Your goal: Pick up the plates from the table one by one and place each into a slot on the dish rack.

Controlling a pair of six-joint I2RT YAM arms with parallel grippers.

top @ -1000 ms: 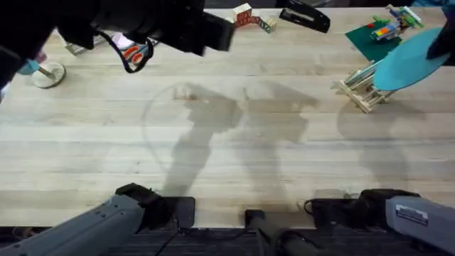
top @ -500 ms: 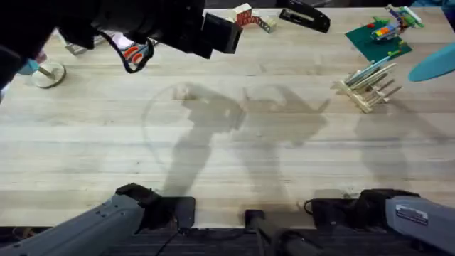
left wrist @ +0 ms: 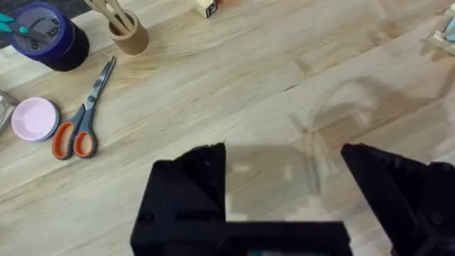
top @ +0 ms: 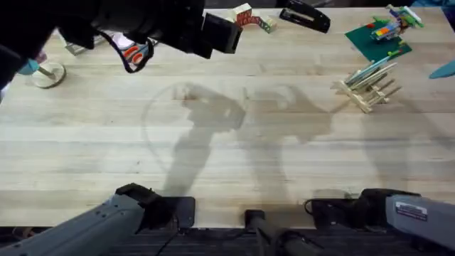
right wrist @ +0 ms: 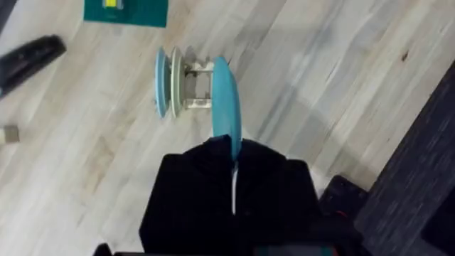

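Note:
The dish rack (top: pixel 366 84) stands at the far right of the table (top: pixel 234 142), with a light blue plate (right wrist: pixel 161 80) and a cream plate (right wrist: pixel 174 82) upright in its slots. My right gripper (right wrist: pixel 233 160) is shut on the rim of another light blue plate (right wrist: pixel 227 99), held edge-on high above the table just beside the rack (right wrist: pixel 193 78). In the overhead view that plate (top: pixel 445 69) shows as a sliver at the right edge. My left gripper (left wrist: pixel 284 185) hangs open and empty high over the far left of the table (left wrist: pixel 249 85), also seen from overhead (top: pixel 217 34).
Orange-handled scissors (left wrist: pixel 82 121), a pink dish (left wrist: pixel 34 117), a dark blue cup holding teal-handled scissors and a wooden cup of sticks (left wrist: pixel 128 32) lie at the far left. A green baseplate (top: pixel 377 39) with bricks sits behind the rack. A black object (top: pixel 304 16) lies at the far edge.
The right gripper has carried the light blue plate rightward, from over the rack to the overhead view's right edge. The left arm has stayed put.

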